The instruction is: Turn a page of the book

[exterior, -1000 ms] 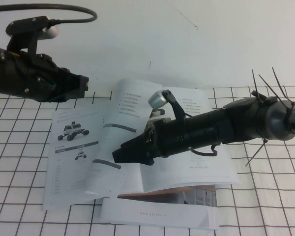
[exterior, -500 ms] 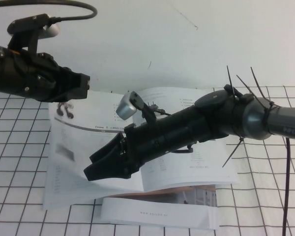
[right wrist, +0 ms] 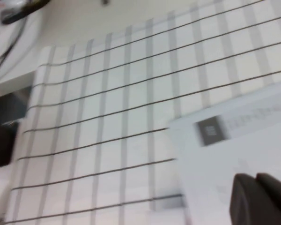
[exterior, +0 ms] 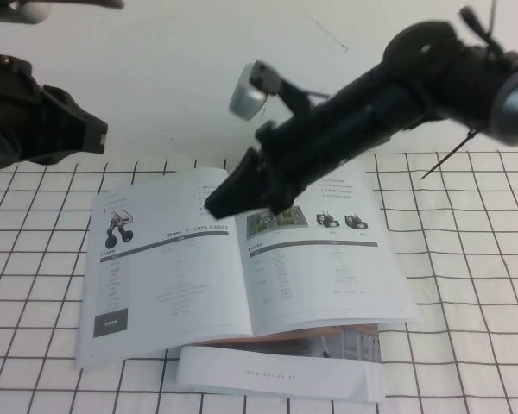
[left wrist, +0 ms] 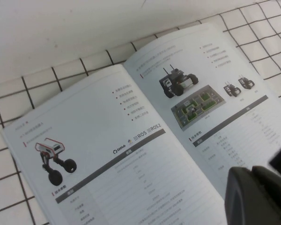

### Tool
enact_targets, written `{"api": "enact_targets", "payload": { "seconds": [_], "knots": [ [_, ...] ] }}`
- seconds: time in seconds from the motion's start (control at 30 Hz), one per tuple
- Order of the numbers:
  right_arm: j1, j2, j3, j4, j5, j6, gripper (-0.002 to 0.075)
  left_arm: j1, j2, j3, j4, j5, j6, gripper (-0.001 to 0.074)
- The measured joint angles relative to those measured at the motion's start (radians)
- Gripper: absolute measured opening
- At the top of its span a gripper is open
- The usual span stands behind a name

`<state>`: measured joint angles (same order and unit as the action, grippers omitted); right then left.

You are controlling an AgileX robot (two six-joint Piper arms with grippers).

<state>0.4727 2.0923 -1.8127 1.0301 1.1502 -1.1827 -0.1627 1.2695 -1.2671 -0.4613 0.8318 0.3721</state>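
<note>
Page [exterior: 168, 276] turned, flat on left half of book [exterior: 328, 267].
Right gripper [exterior: 233, 200] above spine, jaws closed, empty; left gripper [exterior: 82, 138] beyond book's far-left corner, claw state can't tell.

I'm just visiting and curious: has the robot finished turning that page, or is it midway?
It looks done: the page lies flat on the left half of the open book. Nothing is in hand: the right gripper hangs above the book with fingers shut on nothing, and the left gripper is moving up and away at the far left. Seemingly only pulling away remains.
</note>
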Motion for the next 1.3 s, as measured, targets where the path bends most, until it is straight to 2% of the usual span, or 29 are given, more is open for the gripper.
{"api": "enact_targets", "payload": {
  "seconds": [0.13, 0.27, 0.47, 0.73, 0.9, 1.13, 1.3],
  "knots": [
    [-0.074, -0.118, -0.042, -0.154, -0.033, 0.138, 0.0007, 0.000, -0.122, 0.000, 0.040, 0.051, -0.020, -0.0003],
    [-0.128, -0.266, -0.045, -0.400, -0.068, 0.314, 0.0003, 0.000, -0.249, 0.000, 0.063, 0.084, -0.054, -0.0003],
    [-0.145, -0.491, -0.045, -0.753, -0.067, 0.542, 0.0001, 0.000, -0.412, 0.000, 0.070, 0.125, -0.111, -0.0003],
    [-0.145, -0.758, -0.014, -0.951, -0.044, 0.731, 0.0001, 0.000, -0.608, 0.089, 0.070, 0.127, -0.179, -0.0003],
    [-0.145, -0.956, 0.133, -1.054, -0.061, 0.845, 0.0001, 0.000, -0.757, 0.193, 0.069, 0.127, -0.247, -0.0003],
    [-0.145, -1.313, 0.482, -1.120, -0.166, 0.961, 0.0001, 0.000, -0.989, 0.346, 0.005, 0.128, -0.315, -0.0003],
    [-0.145, -1.561, 0.755, -1.110, -0.271, 1.026, 0.0001, 0.000, -1.101, 0.434, 0.035, 0.120, -0.347, -0.0003]
  ]
}}
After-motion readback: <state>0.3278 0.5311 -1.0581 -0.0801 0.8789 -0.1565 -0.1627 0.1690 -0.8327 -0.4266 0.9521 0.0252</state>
